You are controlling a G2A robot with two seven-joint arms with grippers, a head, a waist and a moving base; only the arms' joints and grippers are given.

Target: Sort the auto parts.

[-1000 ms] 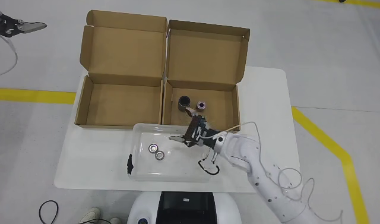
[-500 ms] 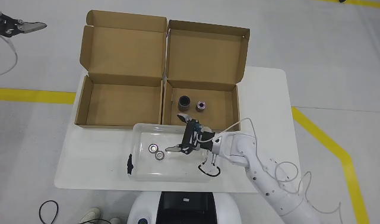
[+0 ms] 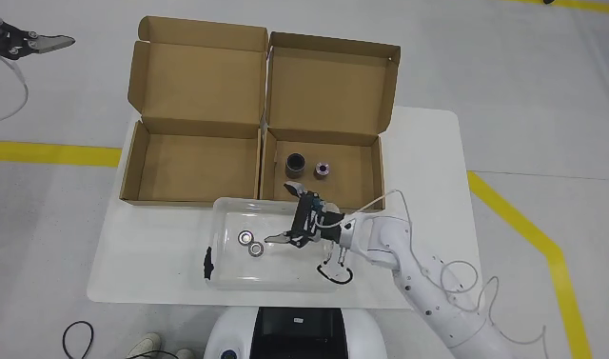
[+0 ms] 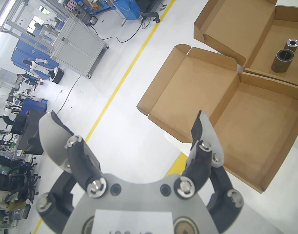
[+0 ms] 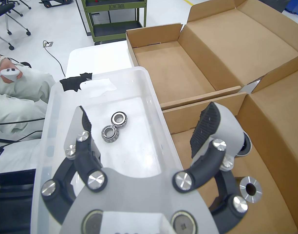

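Note:
Two steel bearings (image 3: 245,236) (image 3: 256,249) lie side by side in the clear plastic bin (image 3: 224,264) at the table's front; the right wrist view shows the bearings (image 5: 119,120) (image 5: 110,133) on the floor of the bin (image 5: 153,93). My right gripper (image 3: 282,212) (image 5: 146,112) is open and holds nothing, over the bin's far right corner, with one finger above the right cardboard box (image 3: 366,183). That box holds a dark cylinder (image 3: 296,161) (image 4: 284,60) and a silver bushing (image 3: 324,169) (image 5: 250,189). The left box (image 3: 190,167) (image 4: 248,127) holds nothing. My left gripper (image 3: 38,43) (image 4: 125,120) is open, high over the floor far to the left of the table.
Both box lids (image 3: 200,73) (image 3: 328,83) stand open at the back. A black scrap (image 3: 207,262) (image 5: 74,82) hangs on the bin's left rim. White table (image 3: 428,188) shows to the right of the boxes.
My right gripper has shifted a little to the left, from the box's front edge to over the bin. The left arm has not moved.

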